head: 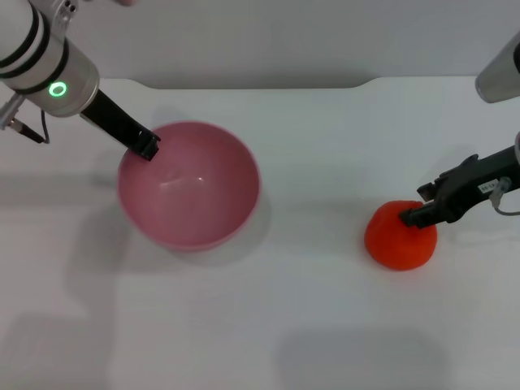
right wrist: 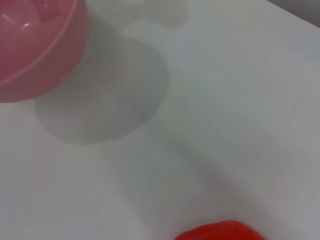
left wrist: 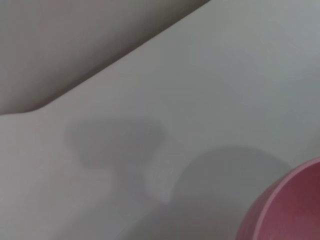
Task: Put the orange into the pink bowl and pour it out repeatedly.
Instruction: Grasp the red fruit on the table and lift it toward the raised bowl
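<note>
the left arm (head: 45, 57) is a white cylinder with black bands and a glowing green ring light, and a thin dark cable hangs beside it. it narrows to a black left gripper (head: 146, 146). the right arm (head: 500, 73) shows a grey-white casing. the right gripper (head: 418, 215) is black, blocky, with a small white label and a cable.

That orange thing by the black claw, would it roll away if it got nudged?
Probably a little. The orange is roundish and sits loose on the flat white table, so a sideways push from the right gripper could roll it. Its slightly lumpy shape would likely stop it soon. It looks firm, not squashy.
</note>
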Action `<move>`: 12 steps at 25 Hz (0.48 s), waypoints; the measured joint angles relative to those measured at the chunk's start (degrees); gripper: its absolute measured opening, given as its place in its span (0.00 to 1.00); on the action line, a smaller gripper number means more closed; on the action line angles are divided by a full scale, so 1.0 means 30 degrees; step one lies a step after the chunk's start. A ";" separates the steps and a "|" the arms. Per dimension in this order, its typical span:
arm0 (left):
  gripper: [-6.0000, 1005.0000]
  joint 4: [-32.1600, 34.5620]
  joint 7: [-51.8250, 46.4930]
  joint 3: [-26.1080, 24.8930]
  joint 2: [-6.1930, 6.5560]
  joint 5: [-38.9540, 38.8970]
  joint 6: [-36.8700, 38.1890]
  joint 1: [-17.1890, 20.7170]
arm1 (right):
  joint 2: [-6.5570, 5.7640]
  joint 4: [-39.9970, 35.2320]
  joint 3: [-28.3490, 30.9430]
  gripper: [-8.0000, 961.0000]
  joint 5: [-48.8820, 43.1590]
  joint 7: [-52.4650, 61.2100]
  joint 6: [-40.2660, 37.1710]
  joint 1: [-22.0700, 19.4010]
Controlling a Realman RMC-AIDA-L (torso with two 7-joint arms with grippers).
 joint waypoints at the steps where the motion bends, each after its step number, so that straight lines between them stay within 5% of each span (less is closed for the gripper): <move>1: 0.05 0.0000 0.0000 0.0000 0.0000 0.0000 0.0000 0.0000 | 0.0001 0.0200 -0.0076 0.62 -0.0002 -0.0023 0.0175 0.0015; 12: 0.05 -0.0001 -0.0026 0.0312 -0.0048 -0.0006 -0.0181 -0.0394 | 0.0038 0.1923 -0.1208 0.58 -0.0007 -0.0242 0.1525 0.0391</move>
